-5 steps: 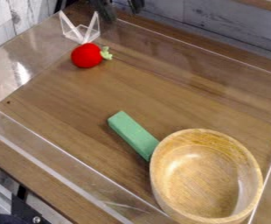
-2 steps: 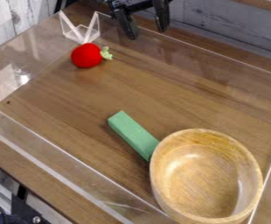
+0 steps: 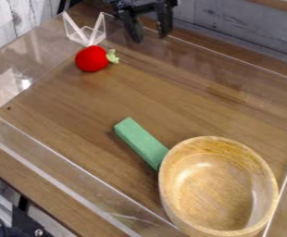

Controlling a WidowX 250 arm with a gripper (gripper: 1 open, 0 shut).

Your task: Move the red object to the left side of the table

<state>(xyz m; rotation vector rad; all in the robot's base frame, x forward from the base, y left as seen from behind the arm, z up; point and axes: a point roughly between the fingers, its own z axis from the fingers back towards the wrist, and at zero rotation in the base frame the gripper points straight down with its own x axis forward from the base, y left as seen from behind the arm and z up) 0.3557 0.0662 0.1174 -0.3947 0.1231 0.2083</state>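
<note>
The red object, a small round toy fruit with a green leafy tip, rests on the brown wood-grain table near its far left corner. My gripper hangs at the top of the camera view, behind and to the right of the red object and well apart from it. Its two dark fingers stand apart with nothing between them, so it is open.
A flat green block lies in the middle front, touching a round wooden bowl at the front right. A white folded thing stands just behind the red object. Low clear plastic walls edge the tabletop.
The gripper has come down into view at the top and shifted right of where it first showed. Its fingers stand slightly closer together than a moment ago. The red object has not moved.
</note>
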